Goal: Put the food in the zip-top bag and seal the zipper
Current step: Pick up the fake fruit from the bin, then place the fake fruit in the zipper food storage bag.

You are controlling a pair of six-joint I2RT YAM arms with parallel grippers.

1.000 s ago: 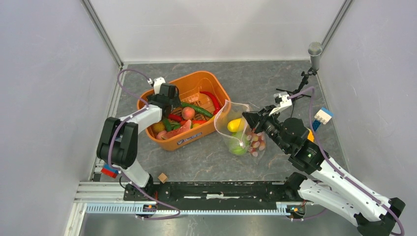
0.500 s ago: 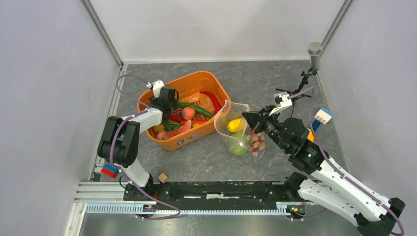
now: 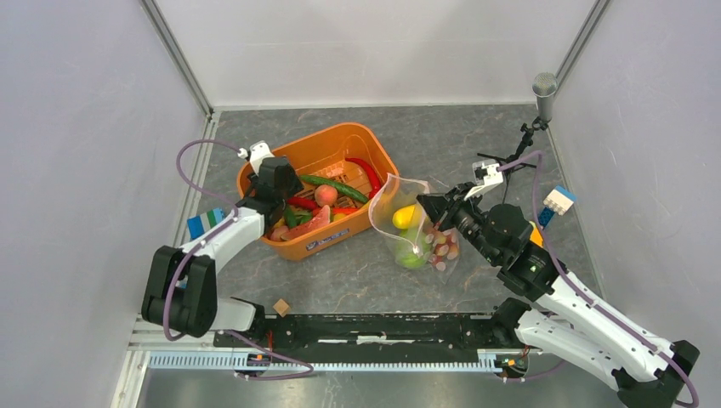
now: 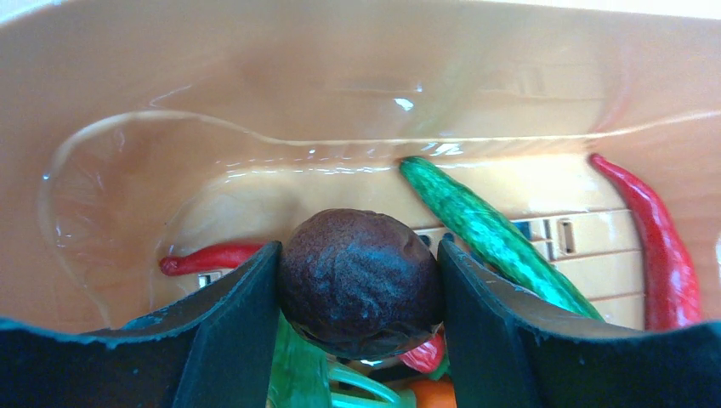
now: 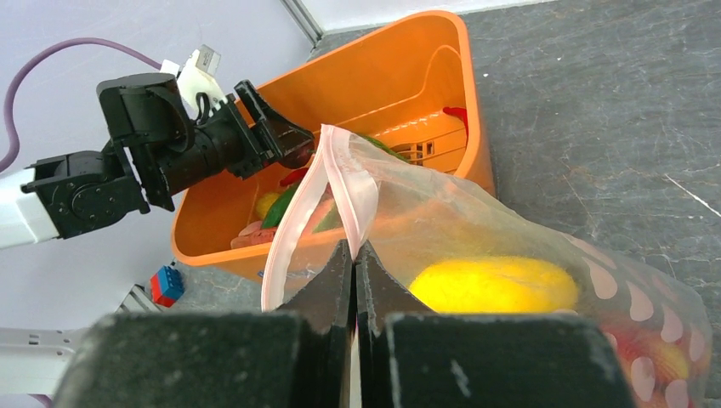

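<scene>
**Two arms working at the tub and the bag**
Top view: the left gripper [image 3: 285, 194] reaches into the orange tub [image 3: 366, 140] left of centre, with the zip-top bag [image 3: 418, 246] just right of it. Left wrist: the jaws clamp a brown food piece [image 4: 357, 280], and a green pod [image 4: 489, 238] lies beyond it. Right wrist: the right gripper [image 5: 353, 263], fingers together, pinches the zipper [image 5: 364, 200].

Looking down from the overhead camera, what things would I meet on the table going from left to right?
Blue and green building block, orange plastic tub, clear polka-dot zip-top bag, white and blue building block.
</scene>
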